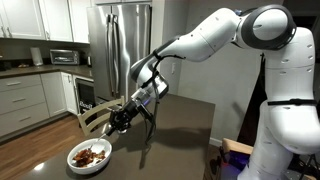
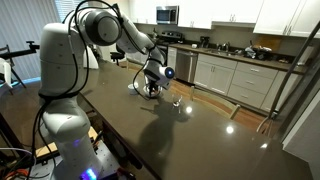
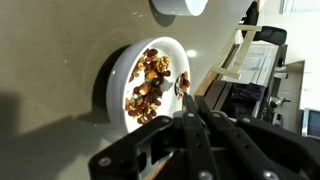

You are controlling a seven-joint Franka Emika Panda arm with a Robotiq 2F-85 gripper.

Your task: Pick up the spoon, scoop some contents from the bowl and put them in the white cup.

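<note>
The white bowl (image 3: 112,70) holds a heap of reddish-brown chunky contents (image 3: 150,85). It also shows in an exterior view (image 1: 74,158) near the table's corner. My gripper (image 3: 188,108) is shut, its two fingers pressed together on the thin handle of the spoon. The spoon's silvery scoop (image 3: 183,84) points down at the bowl's right rim, beside the contents. In an exterior view my gripper (image 1: 119,121) hangs just above and to the right of the bowl. The white cup (image 3: 180,5) stands just beyond the bowl, cut off by the top edge.
The bowl sits on a dark glossy table (image 1: 180,125) near its edge. A wooden chair (image 1: 92,115) stands close behind the gripper. A small clear glass (image 2: 178,102) stands on the table near the gripper (image 2: 150,86). Kitchen counters lie beyond.
</note>
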